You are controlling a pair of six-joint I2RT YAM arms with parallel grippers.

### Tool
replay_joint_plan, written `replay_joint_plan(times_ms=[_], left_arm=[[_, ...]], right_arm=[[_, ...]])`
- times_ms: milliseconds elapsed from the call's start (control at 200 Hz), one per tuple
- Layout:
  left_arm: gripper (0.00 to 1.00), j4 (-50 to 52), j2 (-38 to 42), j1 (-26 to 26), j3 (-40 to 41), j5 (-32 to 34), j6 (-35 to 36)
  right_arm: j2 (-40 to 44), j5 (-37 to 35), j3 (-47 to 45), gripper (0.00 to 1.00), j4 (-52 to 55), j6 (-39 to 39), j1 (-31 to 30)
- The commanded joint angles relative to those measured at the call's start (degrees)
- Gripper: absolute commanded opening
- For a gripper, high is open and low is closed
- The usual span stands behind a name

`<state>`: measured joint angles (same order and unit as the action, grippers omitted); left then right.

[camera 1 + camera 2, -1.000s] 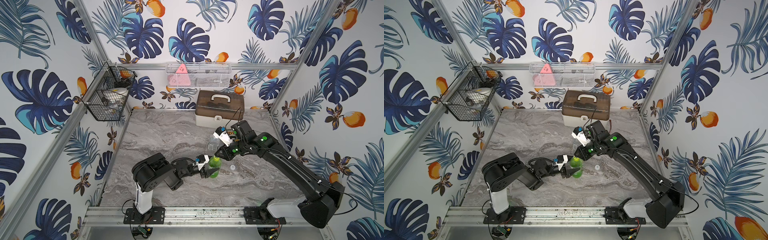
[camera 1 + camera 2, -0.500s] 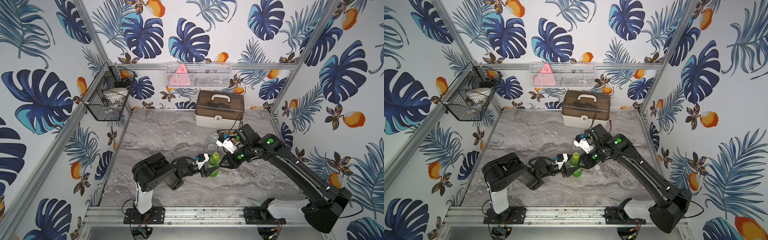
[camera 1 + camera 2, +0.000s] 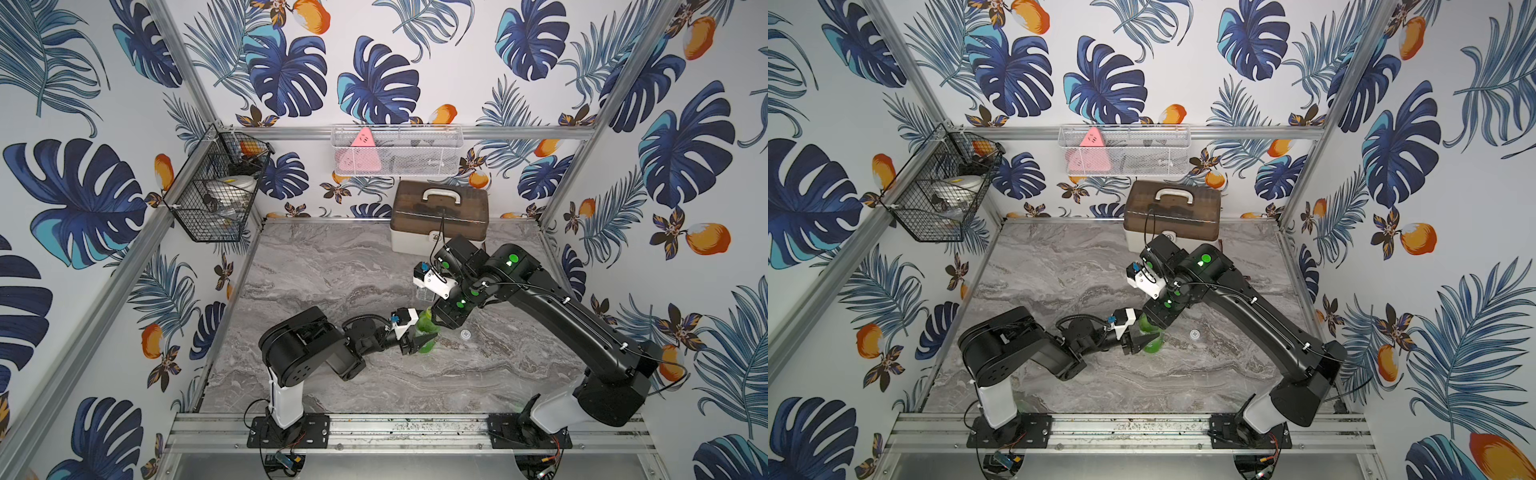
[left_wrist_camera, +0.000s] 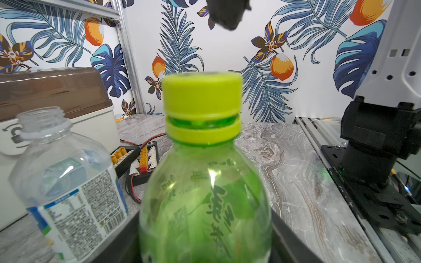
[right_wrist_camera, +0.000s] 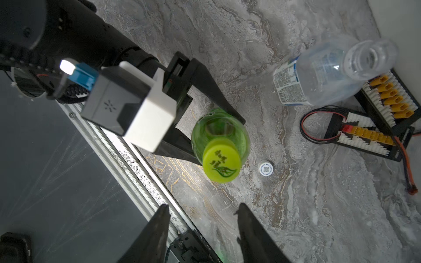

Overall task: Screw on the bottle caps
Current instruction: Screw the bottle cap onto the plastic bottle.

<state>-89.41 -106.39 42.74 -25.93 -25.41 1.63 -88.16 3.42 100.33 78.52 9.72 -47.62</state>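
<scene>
The green bottle [image 3: 427,332] [image 3: 1151,337] [image 4: 205,193] stands upright on the marble table, with my left gripper [image 3: 419,343] [image 3: 1143,343] [image 5: 205,127] shut on its body. The yellow-green cap [image 4: 202,95] [image 5: 222,164] sits on its neck, and a thin green gap shows above the collar ring. My right gripper [image 5: 201,209] hangs open just above the cap, touching nothing. One of its fingertips [image 4: 227,13] shows in the left wrist view. The clear bottle [image 4: 68,170] [image 5: 330,75] stands uncapped beside the green one. The whitish cap [image 3: 465,333] [image 3: 1194,333] [image 5: 265,169] lies on the table near the green bottle.
A brown-lidded box [image 3: 438,216] stands at the back wall. A connector board with red and black wires [image 5: 376,123] [image 4: 136,159] lies by the clear bottle. The front rail [image 5: 136,164] runs close to the green bottle. Wire baskets [image 3: 216,187] hang on the walls.
My right gripper has opened, let go of the yellow-green cap and drawn back above it, its wrist turned. The left gripper still holds the green bottle in the same place.
</scene>
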Motion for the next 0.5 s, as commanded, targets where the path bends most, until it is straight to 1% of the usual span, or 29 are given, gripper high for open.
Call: replay_joint_plan(times_ms=[0,160,215,255,325,370,420,495], left_arm=[[0.67,1.6,1.1,-0.1,-0.1,1.0,3.0],[0.67,7.3,5.1,-0.1,-1.1,3.1,6.8],[0.67,11.7,7.7,-0.8,-2.2,3.8,8.3],[0.67,16.2,9.9,-1.7,-3.5,3.4,9.1],[0.67,24.3,13.4,-2.6,-5.7,2.9,12.0],[0.67,29.2,15.6,-3.2,-6.8,2.8,14.1],[0.67,34.0,17.9,-4.1,-7.8,2.3,15.5],[0.67,40.8,20.9,-5.9,-9.0,1.1,17.8]], right_arm=[[-1.5,-4.9,1.5,0.52,1.1,-0.4,-1.0],[-2.3,-7.0,2.7,0.52,-1.4,-3.9,-1.1],[-2.4,-6.8,4.3,0.52,-2.1,-5.6,-1.0],[-2.0,-5.4,5.3,0.52,-2.8,-6.6,-0.8],[0.9,-3.5,4.6,0.53,-6.9,-7.5,0.3],[3.6,-3.9,3.5,0.56,-9.9,-7.5,0.8],[7.4,-5.6,1.4,0.64,-13.7,-6.8,0.9],[13.6,-6.1,-2.9,0.78,-20.0,-5.3,1.0]])
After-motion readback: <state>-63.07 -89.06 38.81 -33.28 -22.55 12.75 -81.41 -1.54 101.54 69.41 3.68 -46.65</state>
